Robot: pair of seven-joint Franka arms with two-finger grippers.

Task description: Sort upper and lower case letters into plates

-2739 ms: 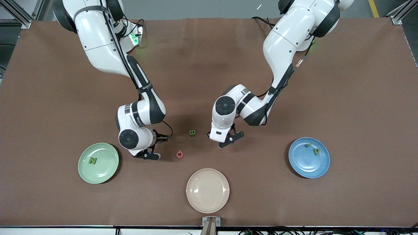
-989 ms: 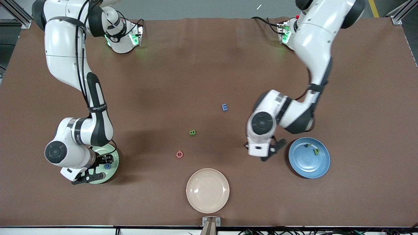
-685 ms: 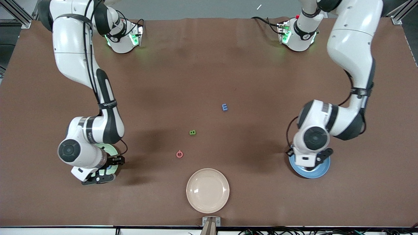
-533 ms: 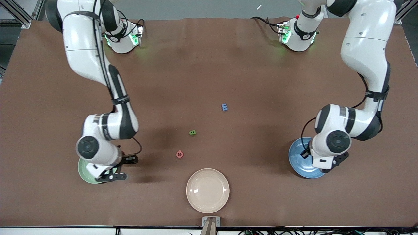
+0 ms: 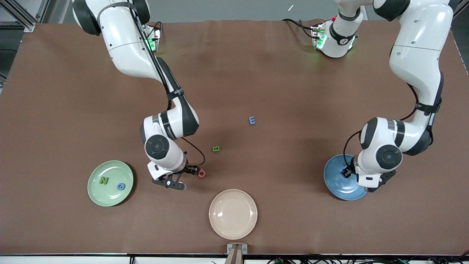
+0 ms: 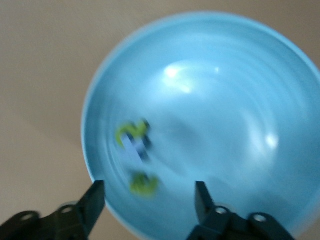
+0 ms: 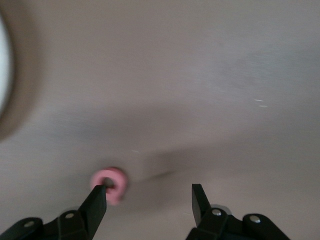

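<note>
My right gripper [image 7: 148, 195] hangs open low over the table, one finger [image 7: 99, 196] right beside a pink ring-shaped letter [image 7: 111, 184] [image 5: 201, 173]. My left gripper [image 6: 150, 199] is open over the blue plate [image 6: 235, 125] [image 5: 335, 181], where blurred green letters [image 6: 144, 184] and a blue one [image 6: 135, 148] lie. The pale green plate [image 5: 110, 196] holds a green N [image 5: 104, 180] and a blue letter [image 5: 120, 186]. A green B [image 5: 216, 149] and a blue E [image 5: 252, 120] lie on the table farther from the front camera.
A cream plate [image 5: 233, 214] sits near the table's front edge, between the two coloured plates and close to the pink letter. The brown mat covers the whole table.
My right arm left the green plate, where a blue letter now lies, and swung over to the pink letter. My left arm settled over the blue plate and its jaws opened.
</note>
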